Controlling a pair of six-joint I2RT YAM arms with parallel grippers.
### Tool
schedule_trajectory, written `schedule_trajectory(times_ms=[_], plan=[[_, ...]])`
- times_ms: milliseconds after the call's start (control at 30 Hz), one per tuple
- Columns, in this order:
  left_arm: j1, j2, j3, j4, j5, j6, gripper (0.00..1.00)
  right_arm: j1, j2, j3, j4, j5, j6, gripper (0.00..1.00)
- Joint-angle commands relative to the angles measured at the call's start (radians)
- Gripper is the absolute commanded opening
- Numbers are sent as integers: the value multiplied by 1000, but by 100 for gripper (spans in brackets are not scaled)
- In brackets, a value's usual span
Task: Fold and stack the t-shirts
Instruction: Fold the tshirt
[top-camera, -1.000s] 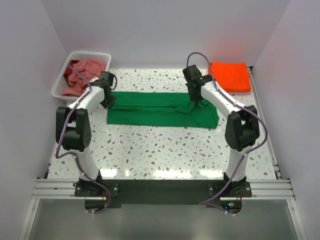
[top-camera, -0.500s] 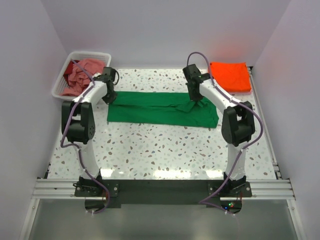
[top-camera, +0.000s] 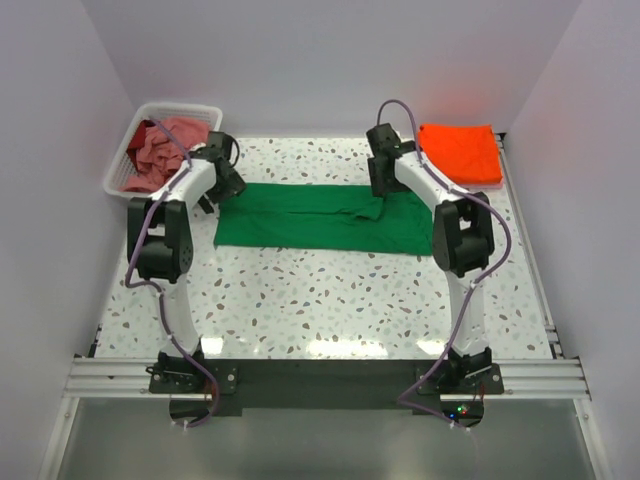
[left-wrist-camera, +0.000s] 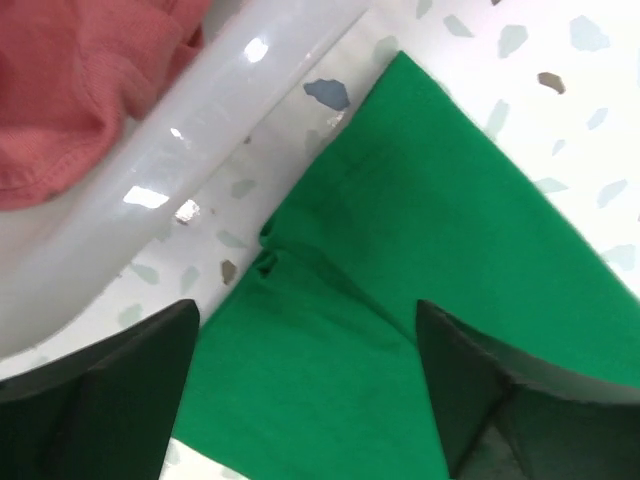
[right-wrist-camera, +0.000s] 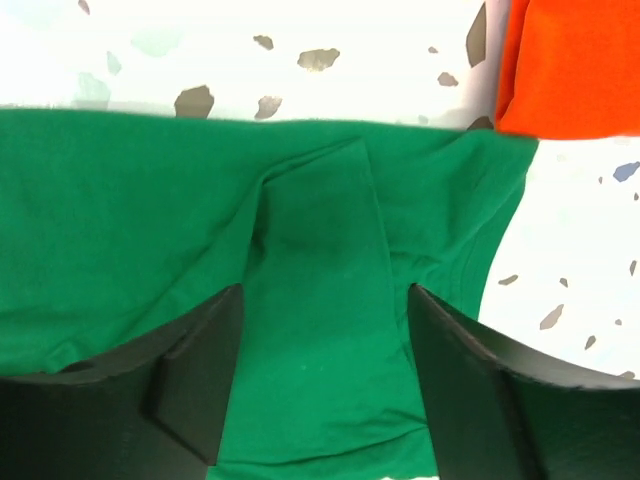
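Note:
The green t-shirt (top-camera: 320, 216) lies across the middle of the table as a long flat band folded lengthwise. My left gripper (top-camera: 222, 184) hovers open over its left end (left-wrist-camera: 420, 230), jaws wide apart, nothing pinched between the black fingers (left-wrist-camera: 110, 400). My right gripper (top-camera: 383, 178) stands open over the right end (right-wrist-camera: 120, 220), above a folded-in sleeve. The orange t-shirt (top-camera: 460, 152) lies folded at the back right; its corner (right-wrist-camera: 570, 60) shows in the right wrist view. The pink t-shirt (top-camera: 160, 150) is crumpled in the basket.
The white slatted basket (top-camera: 118, 170) stands at the back left, its rim (left-wrist-camera: 170, 180) close beside the green shirt's left end. Walls close in the table on three sides. Speckled tabletop (top-camera: 320, 300) lies between the shirt and the arm bases.
Both grippers, shut a second ago at the green shirt's ends, have opened and let the cloth go. Both have drawn back toward the far edge of the shirt.

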Motion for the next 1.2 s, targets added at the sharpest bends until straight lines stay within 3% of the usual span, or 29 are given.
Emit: schedule_trajectory(times_ms=[0, 100, 133, 200, 333, 500, 767, 967, 1167], plan=[[7, -77, 28, 50, 74, 56, 99, -13, -14, 73, 42, 23, 49, 71], [-18, -136, -18, 93, 141, 82, 100, -13, -88, 25, 46, -9, 104, 85], [-29, -152, -32, 116, 154, 85, 100, -13, -124, -14, 89, -31, 112, 98], [-52, -186, -69, 127, 160, 92, 100, -14, -227, -145, 135, -98, 132, 99], [-101, -218, -126, 135, 177, 100, 100, -14, -330, -333, 229, -390, 167, 99], [-124, -281, -239, 144, 220, 105, 100, -11, -413, -580, 426, -523, 270, 99], [-144, -442, -458, 149, 186, 74, 100, -10, -324, -565, 534, -552, 288, 98], [-142, -475, -515, 81, 115, 62, 100, -10, -231, -481, 539, -575, 317, 98], [-144, -509, -540, 75, 112, 56, 100, -7, -160, -406, 646, -623, 399, 98]])
